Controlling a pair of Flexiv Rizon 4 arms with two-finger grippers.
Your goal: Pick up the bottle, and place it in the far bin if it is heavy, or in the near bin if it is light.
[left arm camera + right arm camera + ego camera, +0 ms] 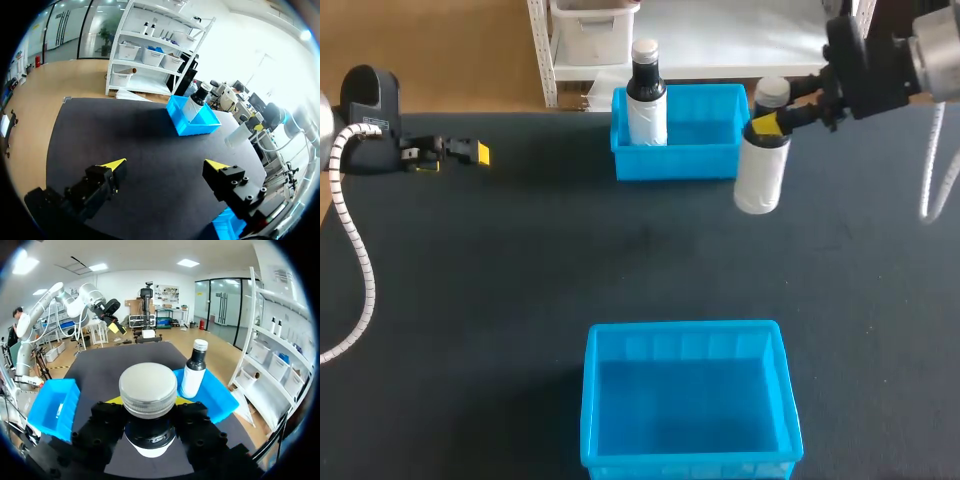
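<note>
My right gripper (767, 123) is shut on a bottle (761, 165) with a white label and grey cap, just under the cap. The bottle hangs above the table beside the right front corner of the far blue bin (675, 160). In the right wrist view the cap (148, 389) fills the space between the fingers (114, 401). A second bottle (646, 95), dark with a white cap, stands in the far bin's left end. The near blue bin (680, 327) sits at the front. My left gripper (470, 152) rests open at the far left, its fingertips (114, 165) wide apart over bare table.
The dark table mat (520, 270) stretches between the two bins. From the left wrist, the far bin (200, 122) with its bottle (196, 102) lies ahead and the held bottle (239, 136) hangs beside it. A white cable (355, 250) trails along my left arm.
</note>
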